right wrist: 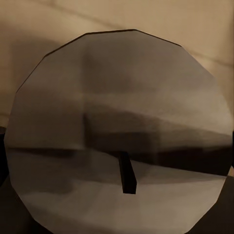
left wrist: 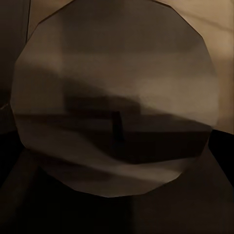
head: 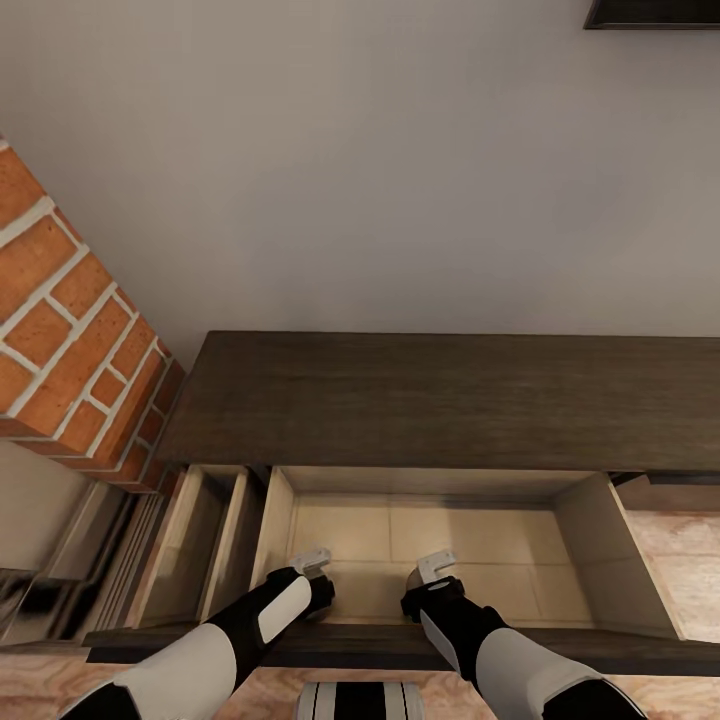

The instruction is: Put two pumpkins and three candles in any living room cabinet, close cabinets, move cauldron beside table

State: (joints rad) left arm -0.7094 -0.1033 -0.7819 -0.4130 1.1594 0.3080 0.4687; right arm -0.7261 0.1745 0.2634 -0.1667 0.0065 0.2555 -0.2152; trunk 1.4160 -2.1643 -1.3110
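Head view: wood-grain cabinet (head: 440, 400), pale smooth interior.

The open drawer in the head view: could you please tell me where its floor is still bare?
The drawer has bare pale floor along the back wall and on the right, between the right gripper and the side wall. It is crowded at the front left, where the left gripper and right gripper reach in side by side.
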